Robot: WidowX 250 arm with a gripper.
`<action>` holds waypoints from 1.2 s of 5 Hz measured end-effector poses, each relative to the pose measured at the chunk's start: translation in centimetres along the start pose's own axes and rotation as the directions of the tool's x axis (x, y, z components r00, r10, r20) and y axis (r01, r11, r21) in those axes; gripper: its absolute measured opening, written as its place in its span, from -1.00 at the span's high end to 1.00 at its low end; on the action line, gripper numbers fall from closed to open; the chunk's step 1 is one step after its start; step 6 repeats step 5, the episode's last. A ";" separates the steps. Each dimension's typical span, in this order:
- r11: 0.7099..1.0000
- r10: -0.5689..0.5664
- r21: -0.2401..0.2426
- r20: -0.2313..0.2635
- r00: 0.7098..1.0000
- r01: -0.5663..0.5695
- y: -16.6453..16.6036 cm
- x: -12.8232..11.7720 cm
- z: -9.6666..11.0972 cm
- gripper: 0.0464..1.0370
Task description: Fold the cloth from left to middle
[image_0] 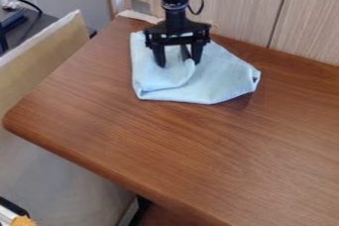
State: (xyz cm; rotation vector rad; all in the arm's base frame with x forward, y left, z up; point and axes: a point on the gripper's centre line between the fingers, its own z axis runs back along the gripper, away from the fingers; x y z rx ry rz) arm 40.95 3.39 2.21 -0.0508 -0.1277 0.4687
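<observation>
My gripper (179, 64) hangs down over the upper left part of the light blue cloth (222, 79), its two fingers spread apart. The fingertips are at or just above the fabric; whether they touch it I cannot tell. Beneath and in front of them, a rounded flap of cloth lies folded over the left part, its curled edge ending near the right finger. The cloth's right side narrows to a blunt corner with a small dark opening. Part of the cloth's back is hidden behind the gripper.
The cloth rests near the back of a brown wooden table (198, 155). A wood-panelled wall (305, 17) rises close behind it. At the left, a tan board (46, 56) stands beside the table's edge, with dark equipment beyond.
</observation>
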 end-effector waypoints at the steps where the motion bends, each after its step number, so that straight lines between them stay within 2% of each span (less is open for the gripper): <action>1: 1.000 -0.007 -0.012 0.028 1.000 0.007 0.1 0.5 1.1 -0.94; 2: 0.999 -0.024 -0.032 0.069 0.997 0.026 -0.2 0.8 3.2 -0.93; 4: 0.990 -0.046 -0.123 0.175 0.984 0.069 1.3 0.0 9.9 -0.93; 6: 0.989 -0.052 -0.126 0.186 0.981 0.077 1.3 0.0 10.5 -0.93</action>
